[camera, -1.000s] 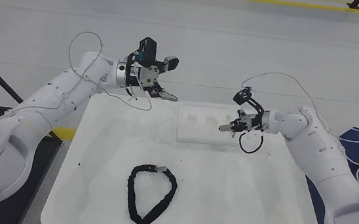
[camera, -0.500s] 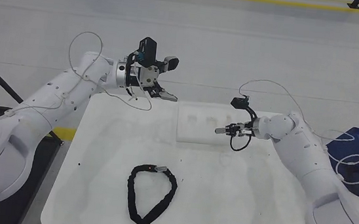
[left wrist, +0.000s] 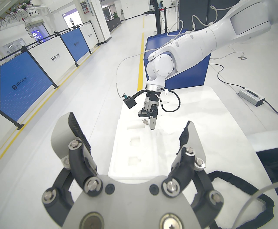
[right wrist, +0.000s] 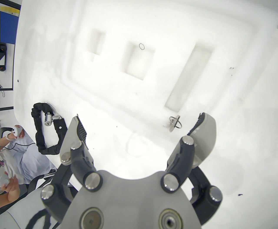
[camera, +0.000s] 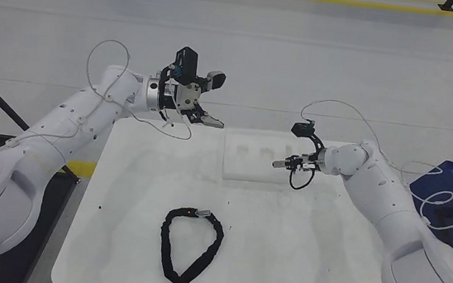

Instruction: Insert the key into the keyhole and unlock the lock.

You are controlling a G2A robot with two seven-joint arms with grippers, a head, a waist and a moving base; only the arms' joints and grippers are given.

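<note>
Clearly the key lies on the foam tray just ahead of the right jaws, released wide, off-centre toward 1 finger; the left jaws, also released, hang well apart.

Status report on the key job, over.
Left end effector open, aloft. Right end effector open, over key on foam tray. Chain lock apart on table. Nothing blocking key.
</note>
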